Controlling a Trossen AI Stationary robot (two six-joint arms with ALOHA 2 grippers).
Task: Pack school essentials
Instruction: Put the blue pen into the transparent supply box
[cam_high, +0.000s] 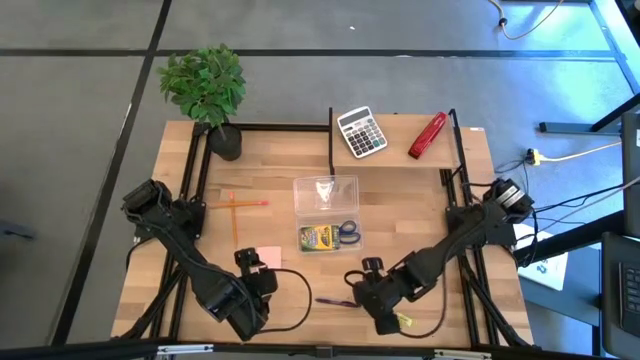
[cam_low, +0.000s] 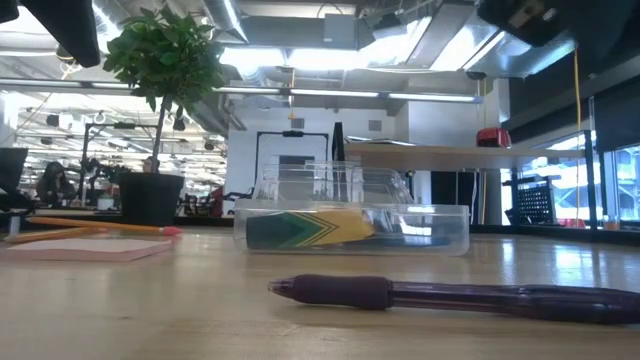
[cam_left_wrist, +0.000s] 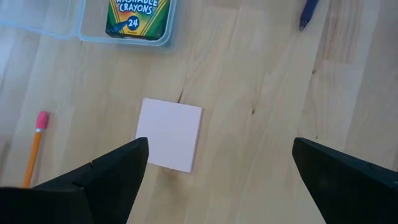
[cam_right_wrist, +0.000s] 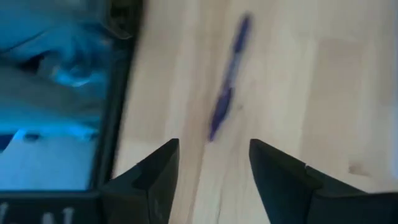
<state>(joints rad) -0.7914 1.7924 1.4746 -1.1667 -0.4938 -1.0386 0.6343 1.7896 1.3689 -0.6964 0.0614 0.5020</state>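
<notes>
Your crayon box (cam_high: 317, 238) and scissors (cam_high: 347, 232) lie in the clear case (cam_high: 326, 190) mid-bench. The pink note pad (cam_left_wrist: 170, 134) sits below the left gripper (cam_left_wrist: 217, 165), fingers apart. The pen (cam_right_wrist: 227, 103) lies near the front edge before the right gripper (cam_right_wrist: 213, 163), fingers apart.

Overhead camera: straight down, whole tabletop (cam_high: 400, 215). Low camera: tabletop level, facing the room, close to the dark pen (cam_low: 450, 295). Left wrist camera: near, down on the pink note pad (cam_left_wrist: 170, 134). Right wrist camera: near, shares that pen with the low view.
</notes>
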